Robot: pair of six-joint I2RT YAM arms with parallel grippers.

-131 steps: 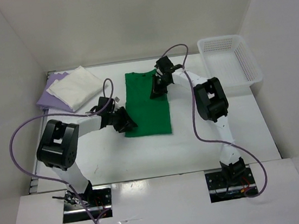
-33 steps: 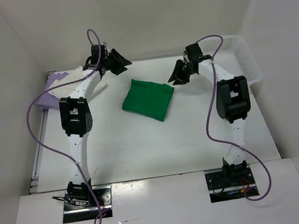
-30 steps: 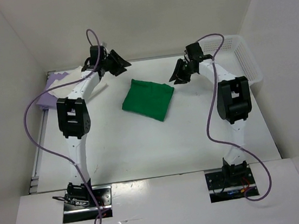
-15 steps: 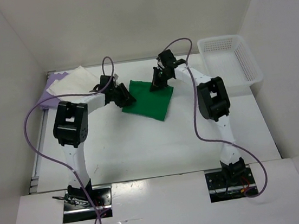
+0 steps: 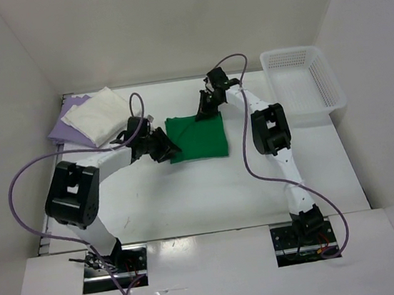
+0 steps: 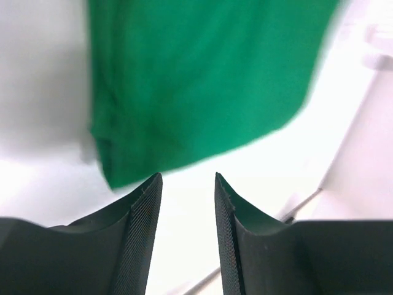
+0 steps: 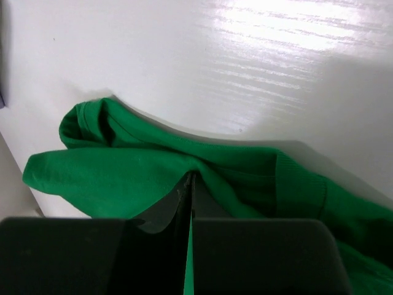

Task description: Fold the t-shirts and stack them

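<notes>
The folded green shirt (image 5: pixel 197 137) lies mid-tabletop, nearer the far edge. The right gripper (image 7: pixel 188 184) is clamped on its far edge. The left gripper (image 6: pixel 186 184), jaws apart and empty, sits at its left edge. It looks light, soft and floppy, so pinch edges through all layers.

1. We see the left arm (image 5: pixel 72 195) and the right arm (image 5: pixel 270 130) built of white links with bulky black joint housings.
2. We note a purple cable (image 5: pixel 14 195) looping along each arm.
3. On the left gripper (image 6: pixel 187 179) we find black fingers (image 6: pixel 142 221) with finely ribbed inner faces.
</notes>
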